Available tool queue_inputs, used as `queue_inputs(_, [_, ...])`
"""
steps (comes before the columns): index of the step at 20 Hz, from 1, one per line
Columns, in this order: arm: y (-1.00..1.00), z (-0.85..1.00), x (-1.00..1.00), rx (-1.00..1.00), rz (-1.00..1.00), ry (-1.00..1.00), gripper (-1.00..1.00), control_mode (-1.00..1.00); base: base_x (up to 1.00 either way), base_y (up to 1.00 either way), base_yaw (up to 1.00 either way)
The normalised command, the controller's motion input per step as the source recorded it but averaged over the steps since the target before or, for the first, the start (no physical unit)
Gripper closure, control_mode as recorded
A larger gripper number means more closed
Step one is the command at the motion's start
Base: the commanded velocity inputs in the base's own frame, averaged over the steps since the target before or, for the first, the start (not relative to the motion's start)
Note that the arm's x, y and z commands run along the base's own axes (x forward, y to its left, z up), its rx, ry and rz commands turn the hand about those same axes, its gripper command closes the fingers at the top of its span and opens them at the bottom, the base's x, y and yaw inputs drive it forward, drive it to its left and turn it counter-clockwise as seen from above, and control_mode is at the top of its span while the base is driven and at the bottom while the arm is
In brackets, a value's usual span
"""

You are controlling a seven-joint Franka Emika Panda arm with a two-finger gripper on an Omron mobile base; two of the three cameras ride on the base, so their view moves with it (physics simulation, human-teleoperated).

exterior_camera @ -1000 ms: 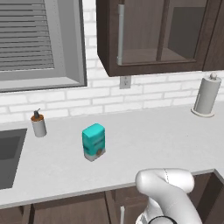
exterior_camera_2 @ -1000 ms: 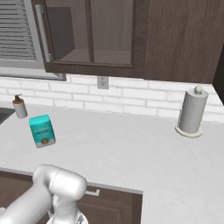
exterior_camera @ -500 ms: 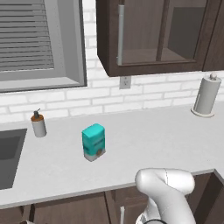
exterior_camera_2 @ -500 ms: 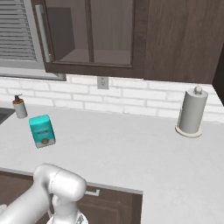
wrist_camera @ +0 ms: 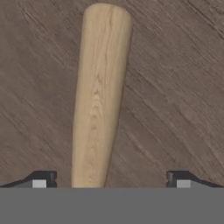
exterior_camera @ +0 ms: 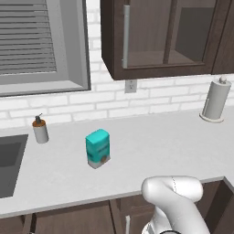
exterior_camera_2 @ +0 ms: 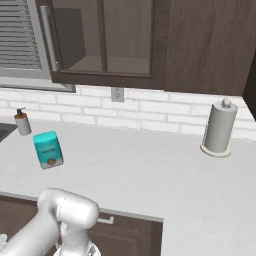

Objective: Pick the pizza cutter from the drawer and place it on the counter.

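In the hand view the pizza cutter's tan wooden handle (wrist_camera: 100, 96) lies on the dark brown floor of the drawer (wrist_camera: 175, 87), running from the top of the picture down between my fingertips (wrist_camera: 41, 180). Its wheel head is out of view. My gripper (wrist_camera: 109, 180) is open, one tip on each side of the handle with wide gaps. The light grey-white counter (exterior_camera: 151, 146) spreads across both base views, and my arm (exterior_camera: 173, 196) bends down below its front edge.
A teal carton (exterior_camera: 98, 148) stands on the counter near the middle, a soap dispenser (exterior_camera: 40, 130) beside the sink (exterior_camera: 9, 160) at the left. A paper towel roll (exterior_camera_2: 219, 127) stands at the back right. A glass-fronted cabinet (exterior_camera: 160, 36) hangs overhead.
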Motion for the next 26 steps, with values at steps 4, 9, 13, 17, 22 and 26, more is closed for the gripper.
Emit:
queue_inputs(4, [-0.37,-0.58,-0.07,-0.04,0.02,0.00,-1.00,-1.00,0.00,0.00,0.00])
queue_inputs(9, [-0.15,-0.52,0.04,-0.01,0.02,0.00,1.00,-1.00,0.00,0.00,0.00])
queue_inputs(13, [-0.06,-0.76,0.08,-0.01,0.07,-0.05,1.00,-1.00,0.00,0.00,0.00])
queue_inputs(17, [-0.43,-0.61,-0.01,0.00,0.08,-0.07,1.00,-1.00,0.00,0.00,0.00])
queue_inputs(22, [-0.19,0.02,-0.15,0.03,0.03,-0.05,1.00,-1.00,0.00,0.00,0.00])
queue_inputs(26, [-0.03,0.82,0.00,0.06,0.00,0.04,1.00,-1.00,0.00,0.00,0.00])
